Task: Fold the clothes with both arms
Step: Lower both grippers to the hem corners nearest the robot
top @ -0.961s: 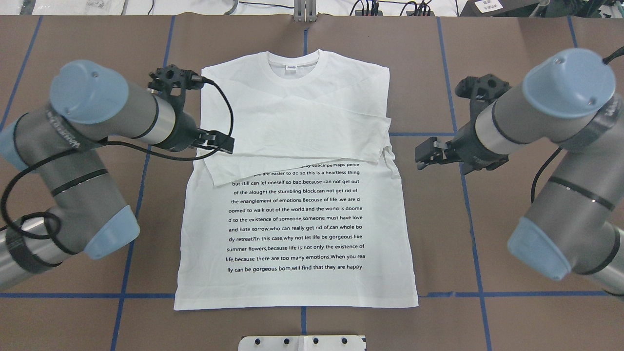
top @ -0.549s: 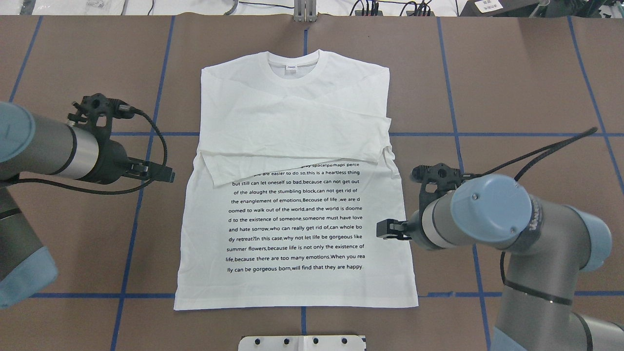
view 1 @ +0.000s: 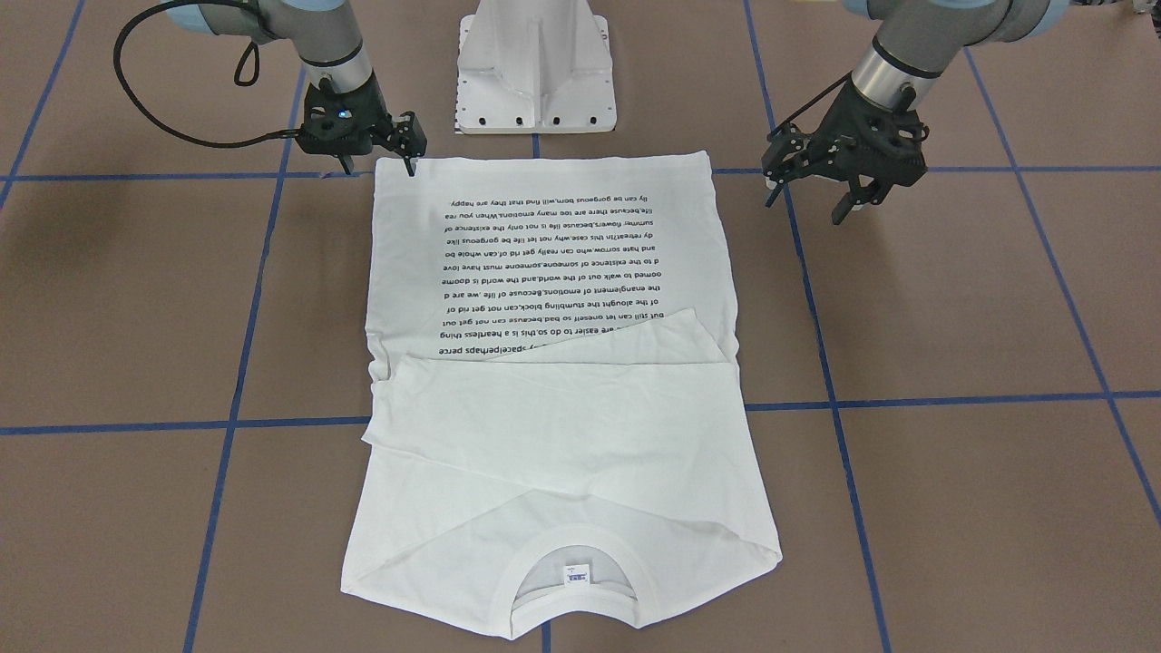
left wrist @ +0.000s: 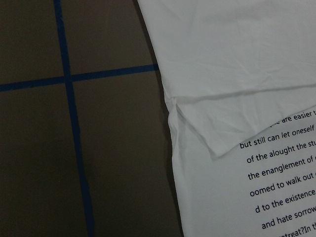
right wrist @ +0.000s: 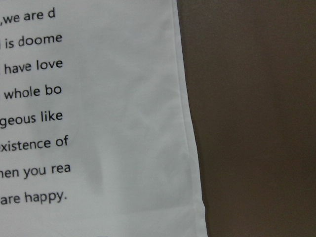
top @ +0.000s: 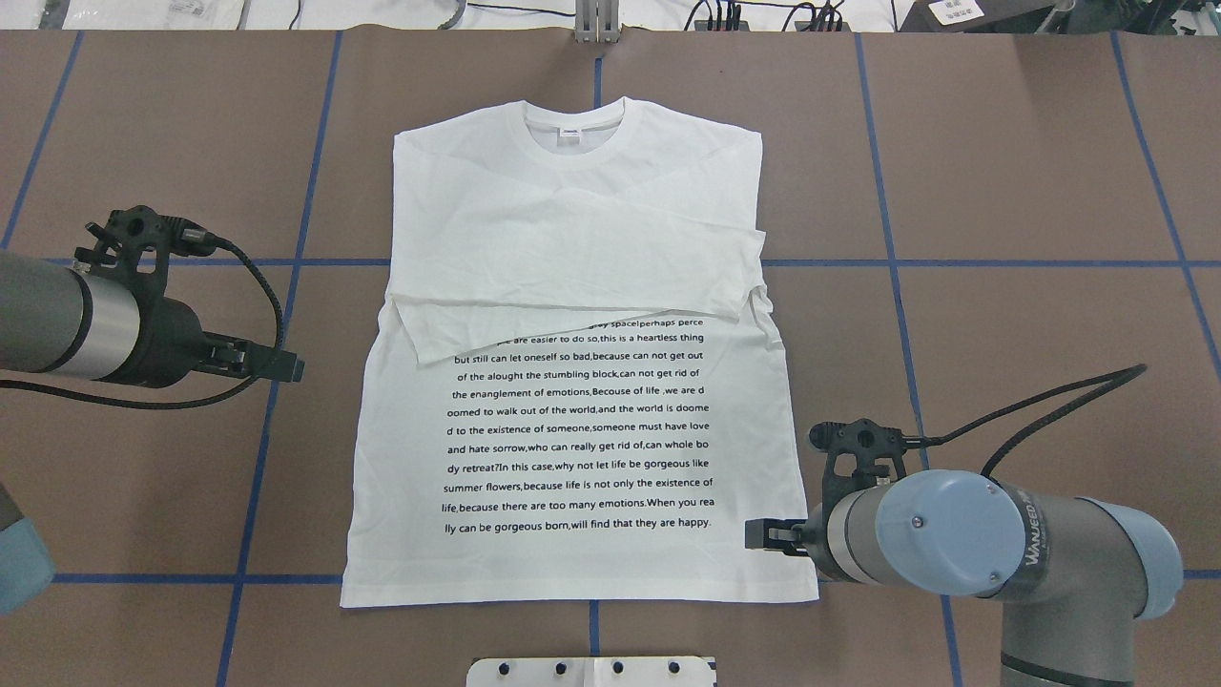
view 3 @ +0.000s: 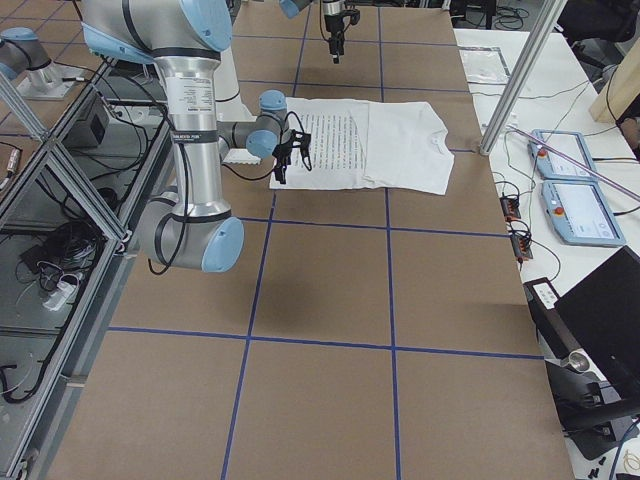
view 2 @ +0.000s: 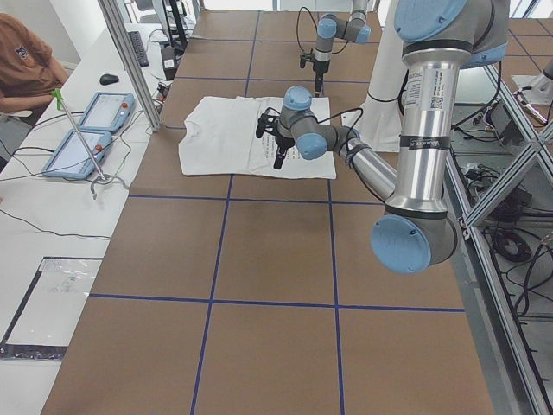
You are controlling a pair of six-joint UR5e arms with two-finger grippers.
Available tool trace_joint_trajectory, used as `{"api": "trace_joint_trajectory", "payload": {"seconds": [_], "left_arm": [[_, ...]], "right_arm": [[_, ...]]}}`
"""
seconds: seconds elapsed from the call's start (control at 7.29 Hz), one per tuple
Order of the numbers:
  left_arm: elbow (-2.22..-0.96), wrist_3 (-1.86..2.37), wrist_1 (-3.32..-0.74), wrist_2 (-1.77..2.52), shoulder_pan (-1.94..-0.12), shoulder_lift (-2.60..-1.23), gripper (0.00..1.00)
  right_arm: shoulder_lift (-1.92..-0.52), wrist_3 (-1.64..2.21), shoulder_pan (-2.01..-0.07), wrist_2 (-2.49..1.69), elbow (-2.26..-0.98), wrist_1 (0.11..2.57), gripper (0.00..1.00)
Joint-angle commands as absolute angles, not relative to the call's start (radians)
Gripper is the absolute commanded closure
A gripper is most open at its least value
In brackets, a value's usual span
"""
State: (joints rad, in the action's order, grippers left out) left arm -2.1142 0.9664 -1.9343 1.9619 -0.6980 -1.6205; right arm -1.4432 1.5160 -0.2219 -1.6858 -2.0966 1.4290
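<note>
Since half a second ago the right end effector [top: 760, 534] has swept down the shirt's side toward 5 o'clock, and the left end effector [view 1: 804, 207] has slid a little further out and down, to about 9 o'clock. The T-shirt [top: 572, 429] lies flat in the middle of the worktop [top: 1049, 191], collar [top: 572, 134] at 12 o'clock, hem at 6 o'clock, print up, with both sleeves [top: 572, 272] already crossed over the chest. Both end effectors look spread and carry nothing. The right one hangs just inside the cloth's edge near the right hem corner [top: 811, 593]; the left one is clear of the cloth.

We judge the step to be taking the two hem corners so the lower half can be brought up to the collar. To do it well, we bring the left arm on to the left hem corner [top: 347, 599] before either side pinches. We catch both layers of the thin cotton close to the corners, lift together at one height, and keep the hem taut so the crossed sleeves are not dragged askew.
</note>
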Motion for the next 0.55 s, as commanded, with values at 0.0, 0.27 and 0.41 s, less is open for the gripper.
{"api": "trace_joint_trajectory", "payload": {"seconds": [0.0,0.27,0.41], "left_arm": [[-2.108,0.966,-1.936,1.962,-0.693,-1.620,0.00],[-2.102,0.966,-1.937,1.960,-0.692,-1.620,0.00],[-2.108,0.968,-1.940,1.965,-0.692,-1.621,0.00]], "right_arm": [[-1.447,1.535,-0.177,-1.654,-2.073,1.428,0.00],[-1.447,1.543,-0.169,-1.647,-2.060,1.425,0.01],[-1.448,1.543,-0.167,-1.647,-2.040,1.407,0.01]]}}
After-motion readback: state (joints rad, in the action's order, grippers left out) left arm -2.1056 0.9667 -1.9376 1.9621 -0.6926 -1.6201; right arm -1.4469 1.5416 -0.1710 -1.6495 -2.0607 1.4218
